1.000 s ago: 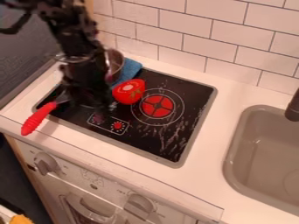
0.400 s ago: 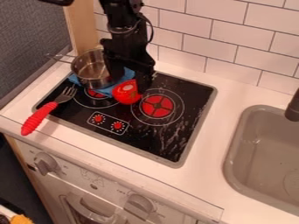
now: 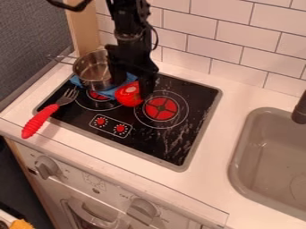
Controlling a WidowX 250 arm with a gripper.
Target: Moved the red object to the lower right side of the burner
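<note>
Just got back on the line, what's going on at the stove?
The robot's gripper is down at the red object; whether it has hold of it, I can't tell. The red object sits between the two burners, not yet at the lower right of the right burner. The metal pot is by the left burner.

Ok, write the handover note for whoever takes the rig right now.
Gripper: down at the right edge of the red tomato-like object; whether it has a grip, I can't tell.
Job's things: the object sits on the black cooktop, just left of the right burner, beside the blue cloth and pot. The red-handled fork lies at the cooktop's left.
Done: gripper is at the object.
Left: confirm the grip, then set the object at the burner's lower right and let go.
</note>
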